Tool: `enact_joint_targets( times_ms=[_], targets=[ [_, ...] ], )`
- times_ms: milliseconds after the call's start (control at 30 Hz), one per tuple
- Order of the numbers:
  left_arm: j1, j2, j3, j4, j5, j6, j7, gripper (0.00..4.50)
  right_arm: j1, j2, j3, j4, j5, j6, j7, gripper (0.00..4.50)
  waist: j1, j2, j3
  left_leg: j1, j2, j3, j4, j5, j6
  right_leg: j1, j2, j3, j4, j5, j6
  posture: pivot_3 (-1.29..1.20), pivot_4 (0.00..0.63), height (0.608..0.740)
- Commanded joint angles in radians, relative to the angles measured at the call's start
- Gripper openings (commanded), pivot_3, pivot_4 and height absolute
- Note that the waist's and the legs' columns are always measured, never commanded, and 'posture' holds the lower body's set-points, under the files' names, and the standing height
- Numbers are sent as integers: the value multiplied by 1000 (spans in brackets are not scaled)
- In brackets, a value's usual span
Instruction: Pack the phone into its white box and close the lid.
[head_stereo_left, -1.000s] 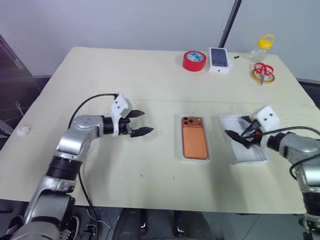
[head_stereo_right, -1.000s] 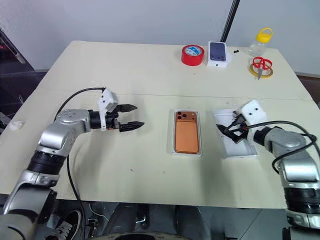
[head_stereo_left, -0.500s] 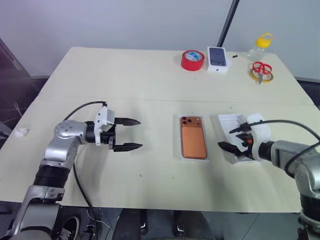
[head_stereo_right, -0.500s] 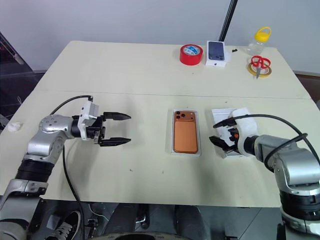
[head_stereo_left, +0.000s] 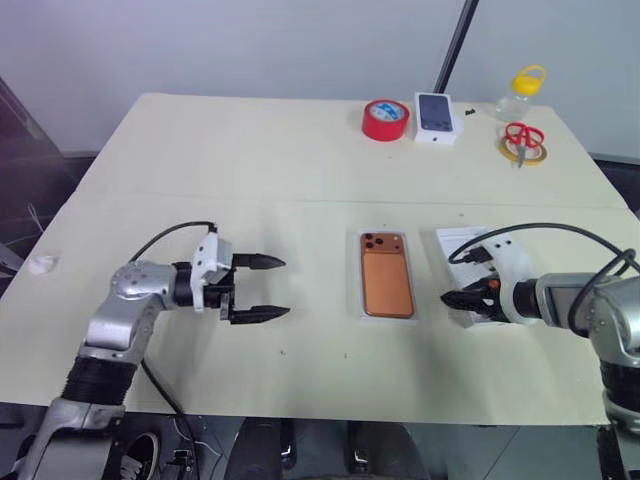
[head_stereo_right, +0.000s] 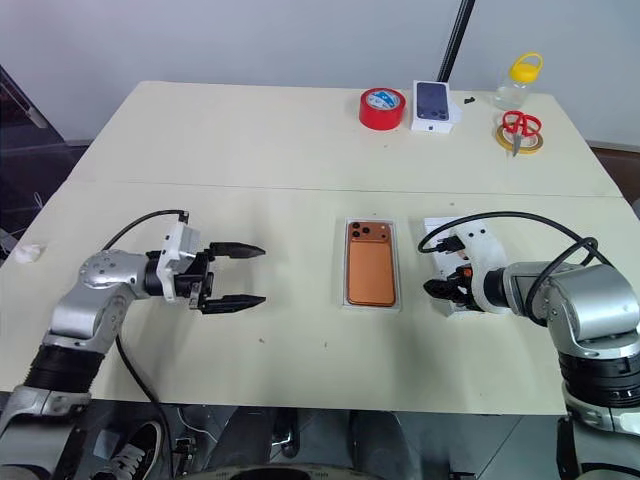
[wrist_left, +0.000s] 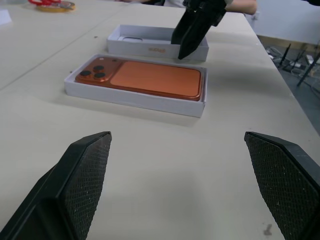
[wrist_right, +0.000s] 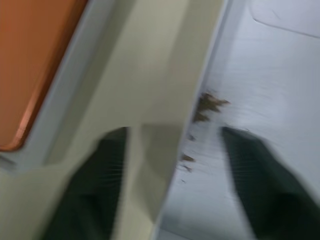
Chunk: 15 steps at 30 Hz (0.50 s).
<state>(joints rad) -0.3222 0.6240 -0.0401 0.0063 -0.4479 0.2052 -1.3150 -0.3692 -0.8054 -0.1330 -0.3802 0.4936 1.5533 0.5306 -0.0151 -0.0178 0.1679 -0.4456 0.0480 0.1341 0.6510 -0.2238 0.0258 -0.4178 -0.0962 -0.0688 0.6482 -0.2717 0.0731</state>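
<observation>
Narrowing since earlier, right claw (head_stereo_right: 447, 291) apparently straddling the lid (wrist_left: 150, 41) wall at phone's (head_stereo_right: 372, 275) three o'clock; phone lying in white box (wrist_left: 134, 95). Left claw (head_stereo_right: 240, 274) gaping wide. Risking lid slipping.

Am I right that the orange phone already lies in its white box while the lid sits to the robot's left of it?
Not quite: the lid sits on the robot's right of the phone, which does lie in the white box, as the left eye view shows.
</observation>
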Motion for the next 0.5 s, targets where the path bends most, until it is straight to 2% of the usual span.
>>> enact_joint_targets(
  times_ms=[33,67,233,400,500],
  targets=[
    [6,-9,6,-42,-4,22,50,4500,12,12,10,2,-13,-4,-29,609,1,0,0,0,0,0,0,0,0,0,0,0,0,0,0,0,150,733],
    [8,-14,8,-45,-3,23,64,4500,13,18,14,8,-21,-5,-43,34,0,0,0,0,0,0,0,0,0,0,0,0,0,0,0,0,150,733],
    [11,-22,15,-63,-14,28,90,4500,-18,76,-16,37,-51,16,-108,34,-4,-3,-2,2,0,0,1,0,0,3,0,0,-1,0,0,0,150,733],
    [-6,-17,18,-42,-12,19,93,4500,-71,146,-89,63,-72,60,-158,34,-5,-4,-2,3,0,0,1,0,0,3,0,0,-1,0,0,0,150,733],
    [-36,-23,21,-26,-22,30,97,4500,-156,225,-175,101,-101,46,-211,34,-4,-3,-2,2,0,0,0,0,0,2,0,0,-1,0,0,0,150,733]
  ],
)
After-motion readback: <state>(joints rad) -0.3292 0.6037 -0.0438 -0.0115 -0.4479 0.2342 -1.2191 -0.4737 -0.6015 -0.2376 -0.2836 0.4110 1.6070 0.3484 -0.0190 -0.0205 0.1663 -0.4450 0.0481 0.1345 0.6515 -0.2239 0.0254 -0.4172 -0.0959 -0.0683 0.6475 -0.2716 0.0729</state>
